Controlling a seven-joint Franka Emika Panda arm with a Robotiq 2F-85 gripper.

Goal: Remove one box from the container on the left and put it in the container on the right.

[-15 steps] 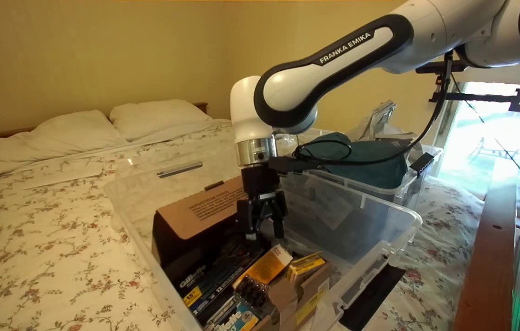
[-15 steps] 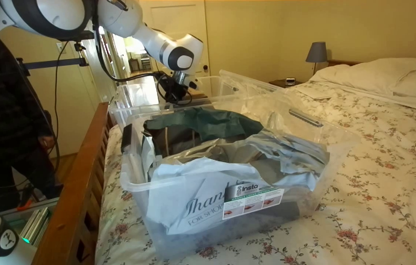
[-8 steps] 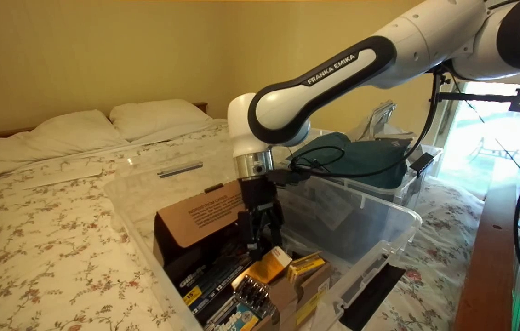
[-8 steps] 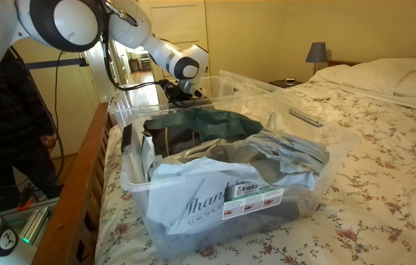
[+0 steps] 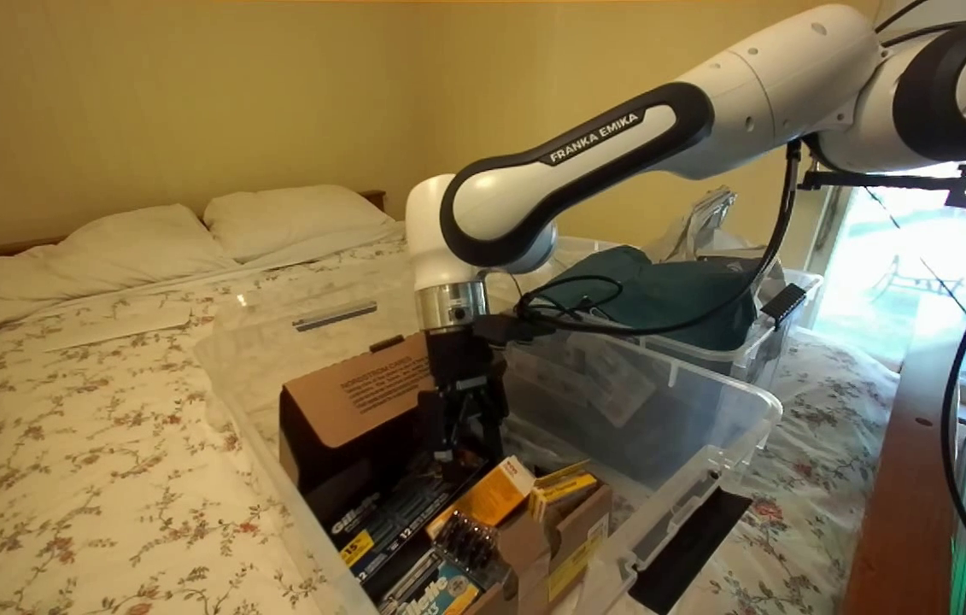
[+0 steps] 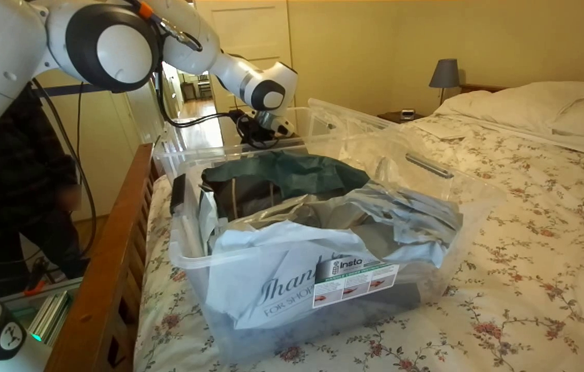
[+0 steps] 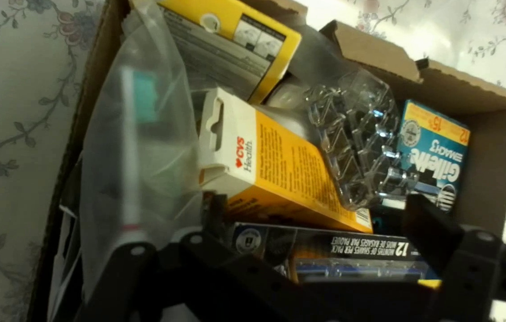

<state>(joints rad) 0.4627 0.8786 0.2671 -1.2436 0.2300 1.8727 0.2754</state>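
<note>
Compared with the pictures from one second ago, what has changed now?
In an exterior view, the gripper has moved lower and toward the picture's left, and the printed flap has shifted slightly left. No grasp or release is visible; the gripper stands open. The white bag and pillows stayed as they were.

Wrist cam close, facing dn; exts. share bins (image 5: pixel 636 427).
</note>
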